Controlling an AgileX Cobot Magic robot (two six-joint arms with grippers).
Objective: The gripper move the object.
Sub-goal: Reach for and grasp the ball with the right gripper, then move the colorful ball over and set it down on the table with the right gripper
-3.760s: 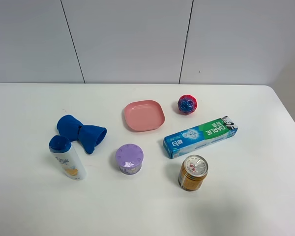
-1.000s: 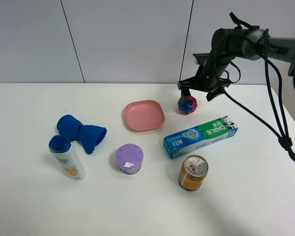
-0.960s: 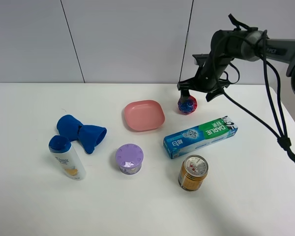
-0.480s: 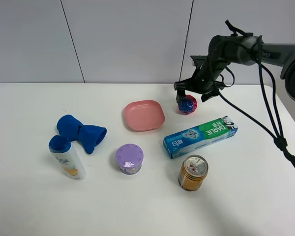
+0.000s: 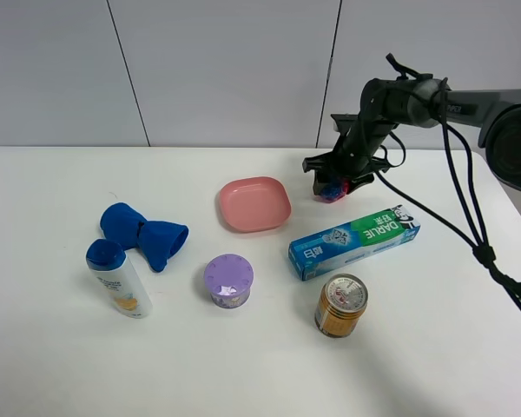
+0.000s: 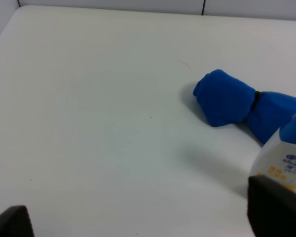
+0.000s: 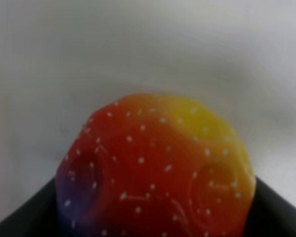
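Observation:
The object, a small bumpy ball (image 5: pixel 333 192) in red, blue and yellow, lies on the white table right of the pink plate. My right gripper (image 5: pixel 335 177) is down over it, with a finger on each side, and hides most of it from above. In the right wrist view the ball (image 7: pixel 153 168) fills the space between the two black fingers (image 7: pixel 19 222); I cannot tell whether they touch it. My left gripper (image 6: pixel 138 222) is open and empty over bare table near a blue cloth (image 6: pixel 232 101). It is out of the exterior view.
A pink plate (image 5: pixel 254 204) sits left of the ball. A toothpaste box (image 5: pixel 353 241) lies just in front of it, with a can (image 5: pixel 340 305) nearer still. A purple tub (image 5: pixel 228 280), blue cloth (image 5: pixel 143 233) and white bottle (image 5: pixel 119 278) stand at the left.
The right arm came in from the right, moved slightly left and lowered over the ball, which now sits between its fingers. The ball has stayed in place.

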